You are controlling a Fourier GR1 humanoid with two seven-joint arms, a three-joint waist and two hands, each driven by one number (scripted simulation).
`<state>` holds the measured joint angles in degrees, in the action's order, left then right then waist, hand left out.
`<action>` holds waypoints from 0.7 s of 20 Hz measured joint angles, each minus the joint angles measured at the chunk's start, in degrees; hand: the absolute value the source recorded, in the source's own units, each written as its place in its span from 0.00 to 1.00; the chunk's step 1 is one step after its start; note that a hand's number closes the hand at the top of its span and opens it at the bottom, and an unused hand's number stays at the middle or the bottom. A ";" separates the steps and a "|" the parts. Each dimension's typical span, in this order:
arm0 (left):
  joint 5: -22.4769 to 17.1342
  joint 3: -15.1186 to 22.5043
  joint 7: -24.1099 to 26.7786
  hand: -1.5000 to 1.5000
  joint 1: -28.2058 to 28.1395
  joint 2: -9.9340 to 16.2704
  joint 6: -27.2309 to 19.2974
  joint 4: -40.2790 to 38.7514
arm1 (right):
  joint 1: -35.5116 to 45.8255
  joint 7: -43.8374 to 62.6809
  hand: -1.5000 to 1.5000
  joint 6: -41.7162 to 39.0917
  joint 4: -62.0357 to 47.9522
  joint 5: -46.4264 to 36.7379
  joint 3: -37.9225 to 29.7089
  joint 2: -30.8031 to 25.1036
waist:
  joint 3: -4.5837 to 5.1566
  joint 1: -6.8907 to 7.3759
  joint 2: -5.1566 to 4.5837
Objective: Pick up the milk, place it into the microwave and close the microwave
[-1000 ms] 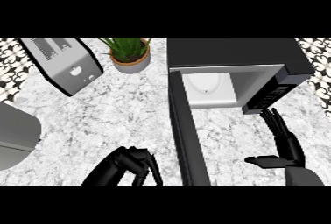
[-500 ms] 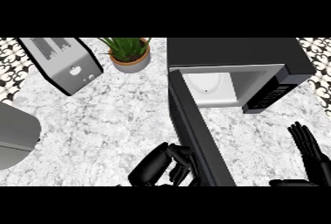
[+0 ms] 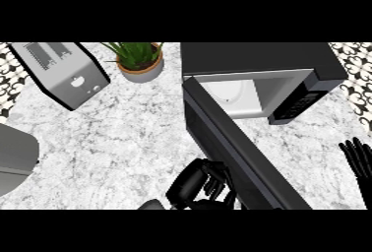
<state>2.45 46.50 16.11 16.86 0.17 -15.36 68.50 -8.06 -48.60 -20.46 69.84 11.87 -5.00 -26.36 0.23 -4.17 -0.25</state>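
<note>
No milk can be seen inside the microwave [image 3: 291,66], the white shape in the open cavity is its turntable, so we cannot judge the first part of the task as done. Nearest to us, our left hand [image 3: 200,183] has its fingers curled against the outer face of the door [image 3: 240,152] near its free edge and holds nothing; it is already pushing the door closed. Our right hand [image 3: 357,157] rests at the right edge with straight, spread fingers pointing up. The door stands partly open, so closing it still remains. Farther away on the counter [image 3: 131,133] we see a toaster [image 3: 62,71] and a potted plant [image 3: 138,59].
</note>
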 measured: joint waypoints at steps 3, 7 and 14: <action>-4.25 2.75 2.29 1.00 2.82 0.04 -4.50 -3.39 | -1.67 1.32 0.00 -1.11 4.59 2.39 0.51 -0.77 | 0.04 -0.98 -0.13; -10.43 5.59 3.34 1.00 6.84 0.13 -7.84 -7.08 | -3.72 3.97 0.00 -2.58 10.87 5.44 0.83 -2.81 | 0.07 -2.13 -0.31; -19.69 9.34 5.50 1.00 12.46 0.28 -11.51 -9.90 | -4.12 8.69 0.00 -4.57 18.91 10.16 1.81 -5.22 | 0.14 -4.29 -0.89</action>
<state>-17.24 55.84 21.61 29.33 0.46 -26.87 58.60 -12.18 -39.90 -25.04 88.75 22.03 -3.19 -31.58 0.38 -8.46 -1.13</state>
